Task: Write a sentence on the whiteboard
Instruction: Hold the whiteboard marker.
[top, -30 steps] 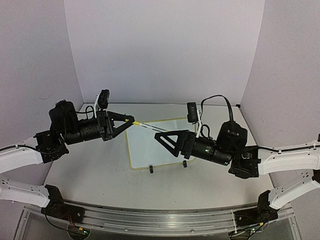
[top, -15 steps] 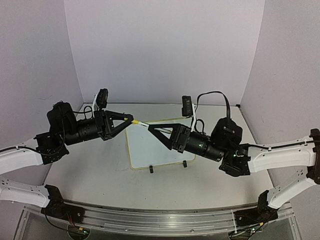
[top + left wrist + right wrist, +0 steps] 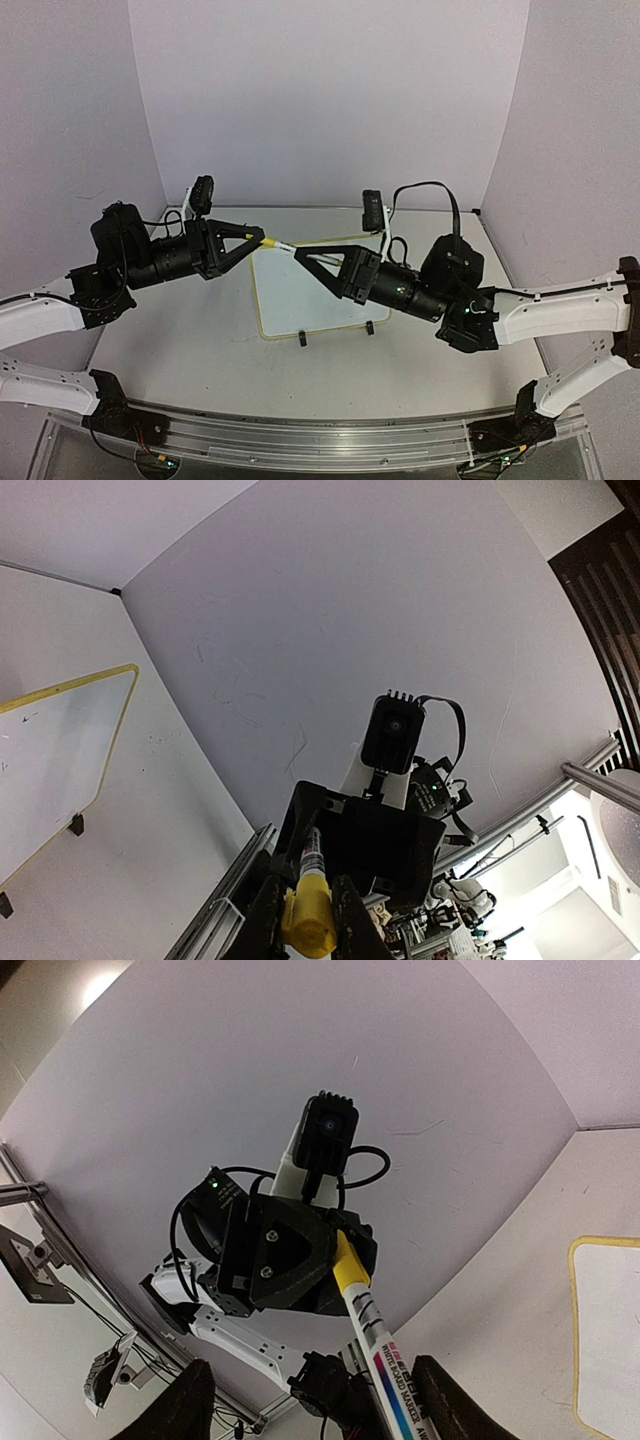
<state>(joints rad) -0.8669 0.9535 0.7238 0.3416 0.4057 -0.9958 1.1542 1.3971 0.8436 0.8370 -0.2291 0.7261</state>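
At the centre of the top view, raised over the pale grey bench (image 3: 180,350), a slim white-barrelled marker (image 3: 284,246) with a yellow cap (image 3: 308,920) spans the gap between the two arms. The left gripper (image 3: 262,240) is pinched narrow on that yellow cap, seen at the lower edge of the left wrist view, with the barrel pointing away toward the other arm. The right gripper (image 3: 302,254) meets it nose to nose. In the right wrist view its fingers stand wide apart at the bottom corners of the frame. The printed barrel runs between them, nearer the right-hand one, so the gripper brackets the barrel but does not seem to clamp it. One end in each gripper reads as the set-up for pulling the cap off: one side anchors the cap, the other draws the barrel free to write with. Below them, in the middle of the frame, a small rectangular whiteboard (image 3: 290,300) with a pale yellow rim lies on the bench, its two black clip feet (image 3: 303,340) at the near edge, within the right arm's reach. No sentence can be made out on it. Only a few tiny specks show in the left wrist view, so the writing looks not yet begun.
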